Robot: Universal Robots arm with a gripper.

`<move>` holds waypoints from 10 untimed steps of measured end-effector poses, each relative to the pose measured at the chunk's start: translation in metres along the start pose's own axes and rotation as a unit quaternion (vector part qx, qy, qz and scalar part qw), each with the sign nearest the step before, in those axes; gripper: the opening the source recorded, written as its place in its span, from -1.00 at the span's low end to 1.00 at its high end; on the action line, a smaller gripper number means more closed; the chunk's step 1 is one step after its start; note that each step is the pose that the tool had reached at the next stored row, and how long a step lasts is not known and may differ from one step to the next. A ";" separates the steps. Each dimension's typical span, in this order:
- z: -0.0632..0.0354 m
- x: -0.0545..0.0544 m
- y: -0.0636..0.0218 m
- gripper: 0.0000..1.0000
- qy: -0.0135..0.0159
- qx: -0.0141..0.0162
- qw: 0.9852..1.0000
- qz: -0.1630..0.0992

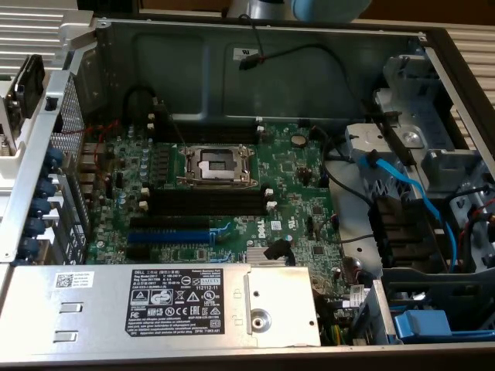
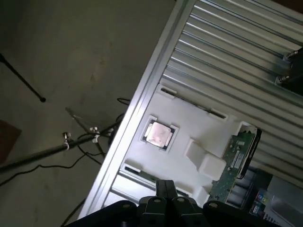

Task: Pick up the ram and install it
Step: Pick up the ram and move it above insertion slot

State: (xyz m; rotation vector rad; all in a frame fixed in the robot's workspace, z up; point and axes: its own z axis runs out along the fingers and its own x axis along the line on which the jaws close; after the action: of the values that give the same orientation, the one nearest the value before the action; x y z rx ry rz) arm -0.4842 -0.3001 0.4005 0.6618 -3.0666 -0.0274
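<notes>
The ram [image 2: 235, 161] is a narrow green circuit-board strip with a dark edge, standing in a slot at the side of a white holder [image 2: 189, 118]. In the exterior view the thick black-cased card on the white holder [image 1: 14, 124], left of the computer case, is not the ram. My gripper [image 2: 165, 185] hovers above the holder's edge, apart from the ram, its black fingers shut together with nothing between them. On the motherboard [image 1: 302, 193], the long black memory slots [image 1: 209, 202] with white end clips hold nothing.
A square processor chip [image 2: 160, 135] lies in a recess of the white holder. The open case holds a CPU socket [image 1: 216, 164], a blue slot [image 1: 166, 232], a grey power supply [image 1: 155, 305] and blue cables [image 1: 410, 193]. Part of the arm [image 1: 325, 8] shows above the case's back wall.
</notes>
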 end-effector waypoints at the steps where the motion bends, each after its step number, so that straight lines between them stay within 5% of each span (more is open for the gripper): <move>1: 0.0000 0.000 0.0001 -0.78 0.000 0.001 1.000 -0.008; 10: 0.0000 0.001 0.0004 -0.78 0.005 0.007 0.997 -0.077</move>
State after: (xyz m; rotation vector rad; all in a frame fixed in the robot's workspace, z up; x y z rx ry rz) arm -0.4850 -0.3000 0.4005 0.8956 -3.0013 -0.0033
